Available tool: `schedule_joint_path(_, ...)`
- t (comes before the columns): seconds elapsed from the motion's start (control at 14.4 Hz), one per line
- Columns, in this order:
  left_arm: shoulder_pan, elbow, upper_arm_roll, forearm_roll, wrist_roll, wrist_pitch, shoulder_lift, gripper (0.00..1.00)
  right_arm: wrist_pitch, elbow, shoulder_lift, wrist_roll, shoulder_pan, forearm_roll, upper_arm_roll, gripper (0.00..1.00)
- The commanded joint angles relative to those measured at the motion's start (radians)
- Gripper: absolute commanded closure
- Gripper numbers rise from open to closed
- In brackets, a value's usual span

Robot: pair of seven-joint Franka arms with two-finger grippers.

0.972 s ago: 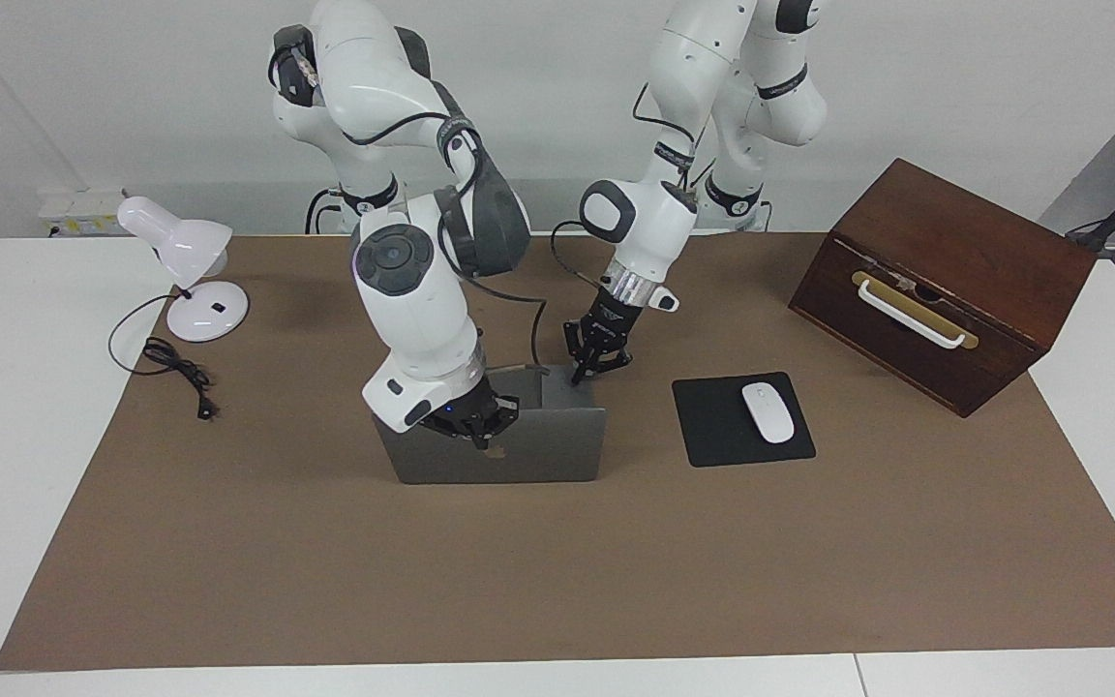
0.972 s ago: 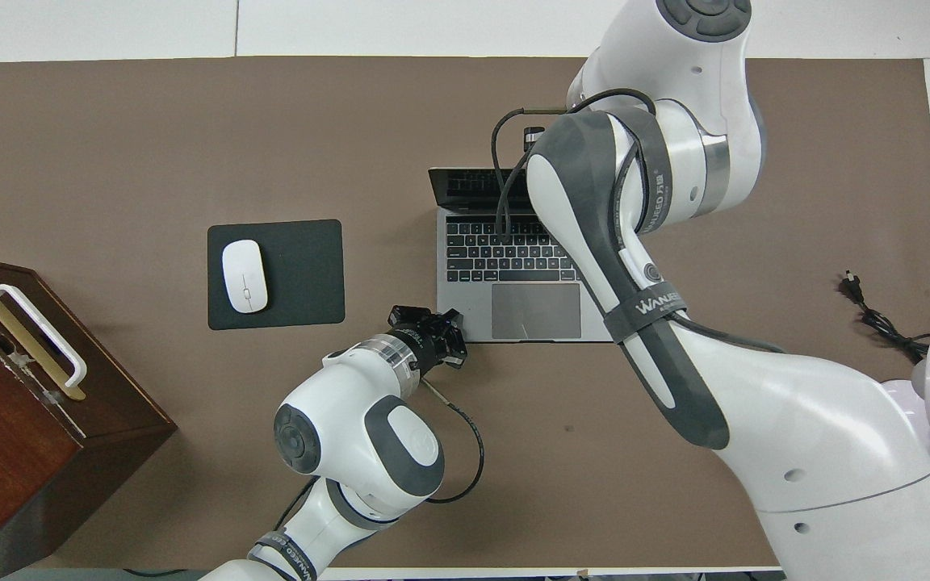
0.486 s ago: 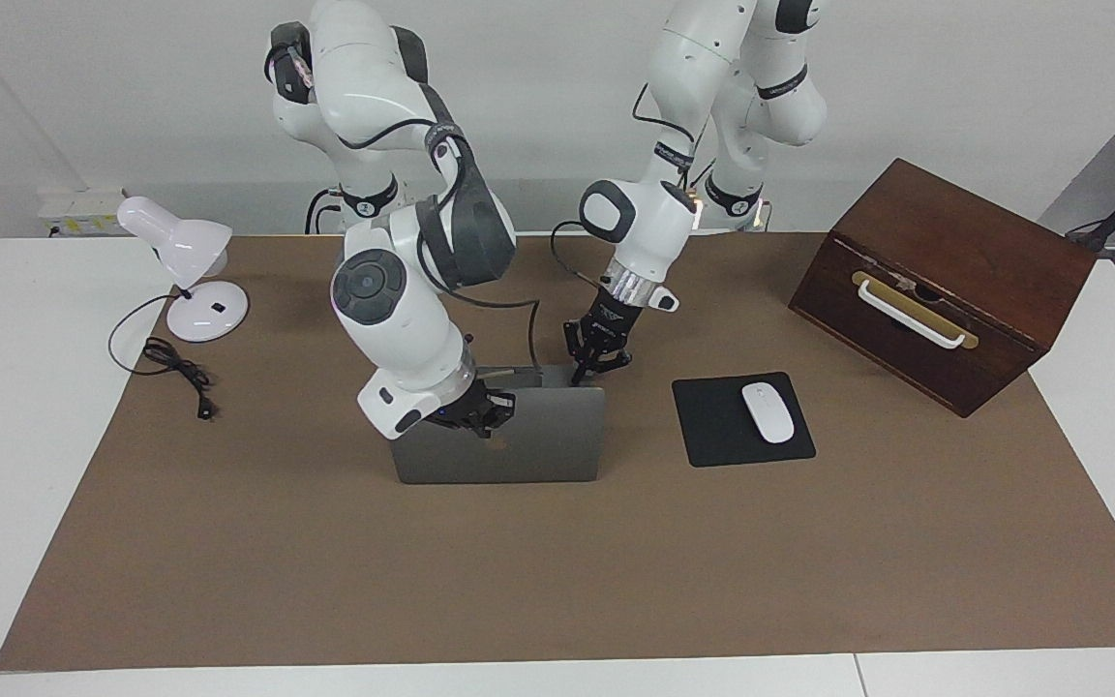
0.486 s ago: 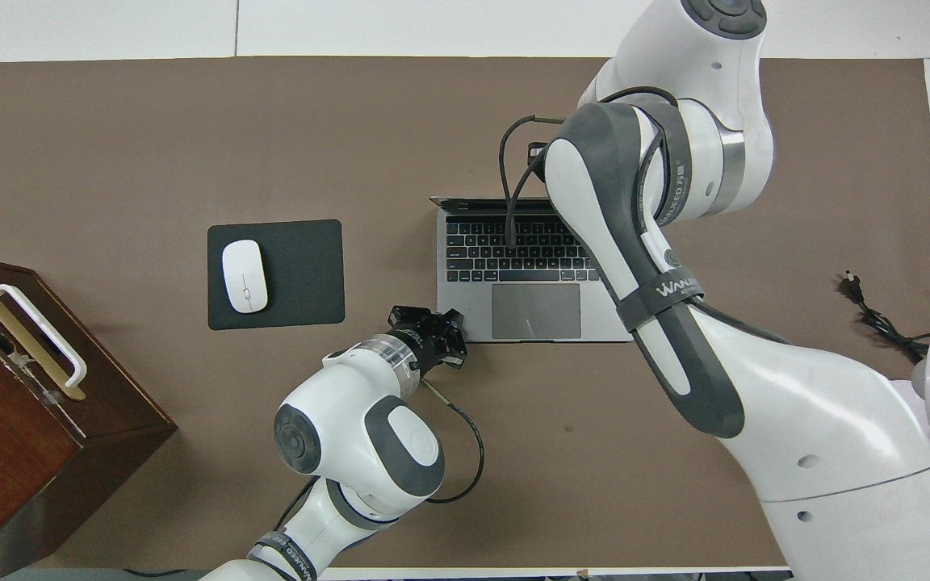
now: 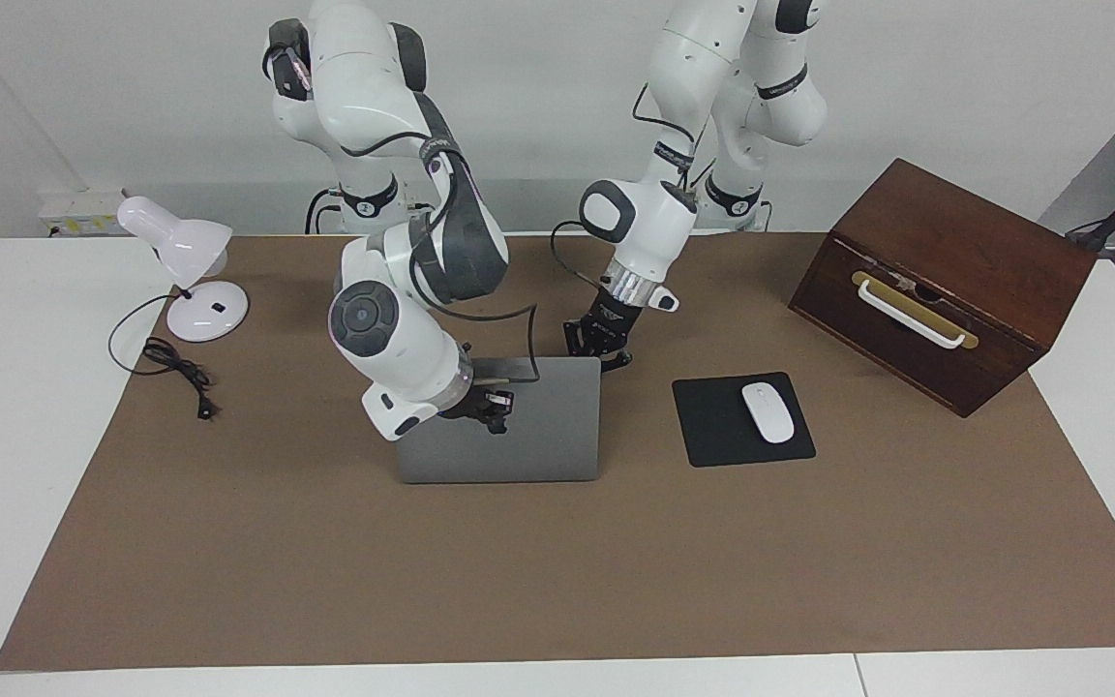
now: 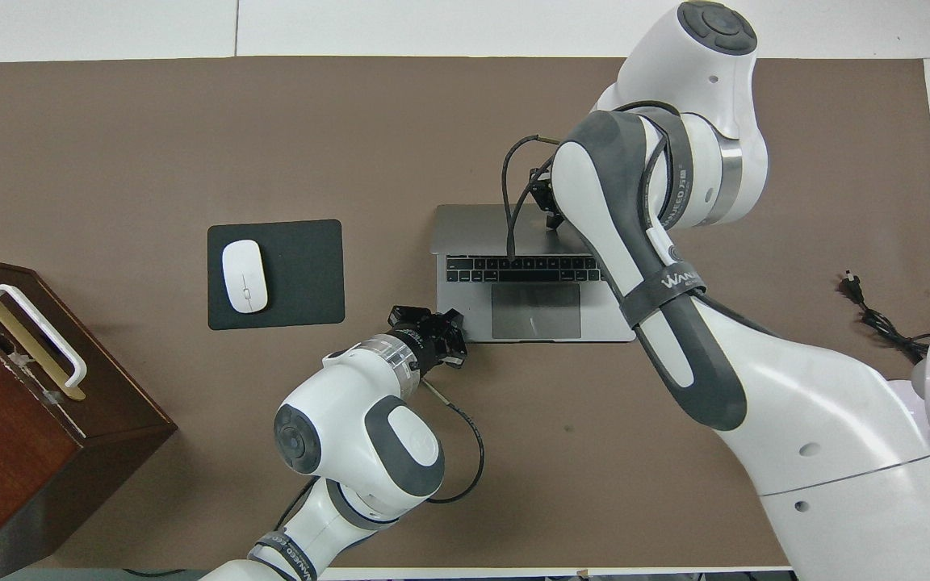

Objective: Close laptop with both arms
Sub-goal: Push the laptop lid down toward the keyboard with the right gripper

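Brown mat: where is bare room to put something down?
Free: the mat strip farther from the robots than the laptop and mouse pad. Also between lamp and laptop. Crowded: around the laptop, where the left gripper and right gripper work.

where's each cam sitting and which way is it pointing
Facing view: high across the table, looking at the robots; both arms show but for their tops, the right gripper on the laptop lid, the left gripper at its corner.
Overhead view: above the robots' end, looking steeply down; both forearms enter from the bottom, the left gripper at the laptop's deck corner.
Shared: laptop, mouse on mouse pad, wooden box, lamp.
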Motion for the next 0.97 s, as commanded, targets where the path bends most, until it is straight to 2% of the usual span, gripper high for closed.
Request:
schedule_joint_path(0.0, -0.016, 0.022, 0.004, -0.016, -0.002, 0.022, 0.037, 1.0, 0.009, -0.093, -0.049, 0.012, 0.008, 0.017, 0.0, 1.0)
schedule_joint_path(0.42, -0.033, 0.018, 0.004, -0.014, 0.0, 0.033, 0.037, 1.0, 0.001, -0.158, -0.078, -0.007, 0.008, -0.05, -0.002, 1.0)
schedule_joint_path(0.9, -0.051, 0.012, 0.004, -0.012, 0.0, 0.056, 0.031, 1.0, 0.026, -0.216, -0.092, -0.036, 0.009, -0.068, -0.003, 1.0)
